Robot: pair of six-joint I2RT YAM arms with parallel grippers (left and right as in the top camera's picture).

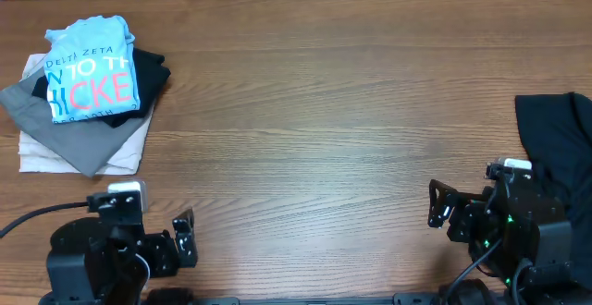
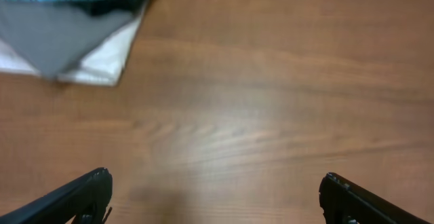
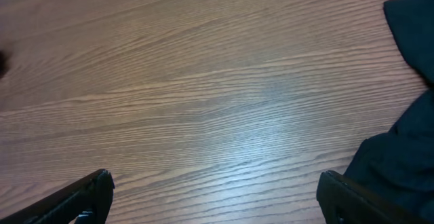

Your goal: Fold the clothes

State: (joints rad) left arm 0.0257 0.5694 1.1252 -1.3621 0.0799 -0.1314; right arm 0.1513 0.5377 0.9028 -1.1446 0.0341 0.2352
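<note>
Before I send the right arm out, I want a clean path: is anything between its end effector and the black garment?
Nothing visible. Only bare table separates the right end effector from the black garment, lying close beside it at the right edge.

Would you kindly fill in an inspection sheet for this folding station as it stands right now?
Surface: wooden table, wood grain showing across the middle.
Job's things: folded light blue T-shirt tops a stack at the far left, over a black piece, a grey garment and a white garment; a loose black garment lies unfolded at the right edge.
Clutter: nothing seen.
Grippers: left gripper and right gripper are both open, fingers holding nothing, over bare wood at the near edge.
Cables: left cable runs off the left edge; right cable curves by the right arm.
Surroundings: nothing seen.
</note>
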